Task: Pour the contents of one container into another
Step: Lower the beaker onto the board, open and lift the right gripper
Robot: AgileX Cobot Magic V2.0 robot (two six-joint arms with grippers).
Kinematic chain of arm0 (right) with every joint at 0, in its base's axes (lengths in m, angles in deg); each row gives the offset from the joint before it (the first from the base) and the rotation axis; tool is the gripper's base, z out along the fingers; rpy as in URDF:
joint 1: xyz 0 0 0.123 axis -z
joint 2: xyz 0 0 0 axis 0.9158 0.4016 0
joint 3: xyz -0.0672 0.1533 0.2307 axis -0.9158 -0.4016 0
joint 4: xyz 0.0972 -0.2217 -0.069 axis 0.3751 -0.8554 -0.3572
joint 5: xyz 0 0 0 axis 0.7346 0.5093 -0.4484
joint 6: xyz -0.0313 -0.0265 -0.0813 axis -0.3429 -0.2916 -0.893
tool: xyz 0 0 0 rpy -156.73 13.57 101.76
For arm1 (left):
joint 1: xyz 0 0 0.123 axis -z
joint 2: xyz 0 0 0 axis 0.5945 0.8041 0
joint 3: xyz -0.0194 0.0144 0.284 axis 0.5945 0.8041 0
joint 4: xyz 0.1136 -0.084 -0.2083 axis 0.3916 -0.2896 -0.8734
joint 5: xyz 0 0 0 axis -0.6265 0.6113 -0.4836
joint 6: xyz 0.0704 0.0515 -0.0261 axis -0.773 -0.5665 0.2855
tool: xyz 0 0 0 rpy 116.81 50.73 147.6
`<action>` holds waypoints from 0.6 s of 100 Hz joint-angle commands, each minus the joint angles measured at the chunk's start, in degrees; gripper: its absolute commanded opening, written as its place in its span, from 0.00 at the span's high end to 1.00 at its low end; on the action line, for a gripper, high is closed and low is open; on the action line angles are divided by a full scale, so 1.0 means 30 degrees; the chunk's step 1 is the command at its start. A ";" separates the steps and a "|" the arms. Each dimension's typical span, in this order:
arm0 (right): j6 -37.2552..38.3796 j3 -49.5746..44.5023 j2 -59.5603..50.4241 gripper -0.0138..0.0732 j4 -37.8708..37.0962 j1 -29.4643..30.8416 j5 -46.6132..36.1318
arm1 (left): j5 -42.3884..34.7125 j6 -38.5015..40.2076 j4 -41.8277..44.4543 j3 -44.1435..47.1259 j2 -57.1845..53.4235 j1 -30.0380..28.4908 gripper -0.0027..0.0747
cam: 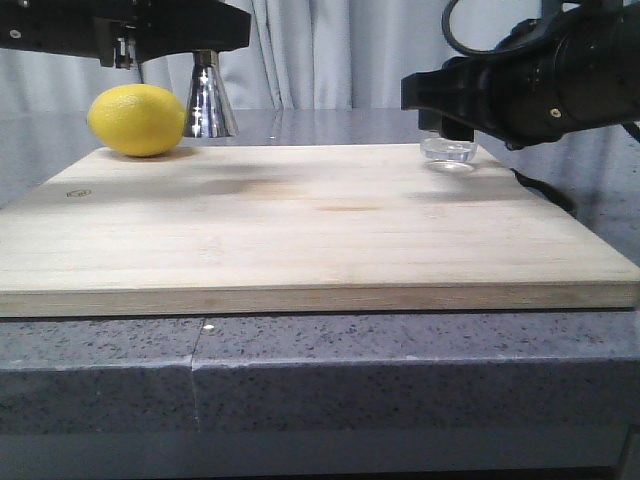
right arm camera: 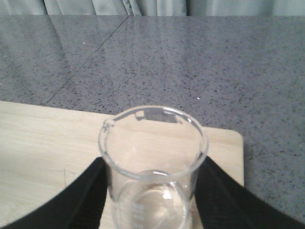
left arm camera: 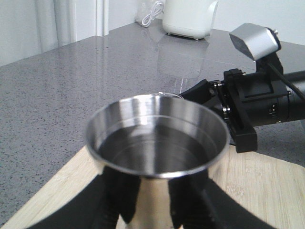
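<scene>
My right gripper [right arm camera: 152, 191] holds the beaker [right arm camera: 152, 157] by its sides, left gripper [left arm camera: 155, 200] clamps the jigger [left arm camera: 155, 138]; slick, fragile glass, so I'd grip low.

- A kitchen-like counter setup: a speckled grey stone worktop [cam: 300, 360] carries a wooden cutting board [cam: 300, 230].
- A lemon [cam: 137, 120] lies at the board's far left.
- A white countertop appliance [left arm camera: 189, 18] with a coiled cable stands far back.
- Pale curtains [cam: 320, 50] hang behind.

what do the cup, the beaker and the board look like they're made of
Cup: polished steel, judging by its mirror reflections.
Beaker: clear glass, likely; the board shows through it.
Board: pale wood with visible grain, matte.
</scene>
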 commanded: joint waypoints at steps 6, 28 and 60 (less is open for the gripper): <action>0.0133 0.0392 -0.0302 0.46 -0.0734 -0.0052 -0.1734 | 0.2109 -0.0057 -0.1559 -0.0597 -0.0782 0.0113 0.68; 0.0099 0.0392 0.0522 0.46 -0.1154 -0.0052 -0.1739 | 0.2109 -0.0057 -0.1559 -0.0597 -0.0782 0.0113 0.68; 0.0099 0.0392 0.0528 0.22 -0.1756 -0.0052 -0.1777 | 0.2109 -0.0057 -0.1559 -0.0597 -0.0782 0.0113 0.68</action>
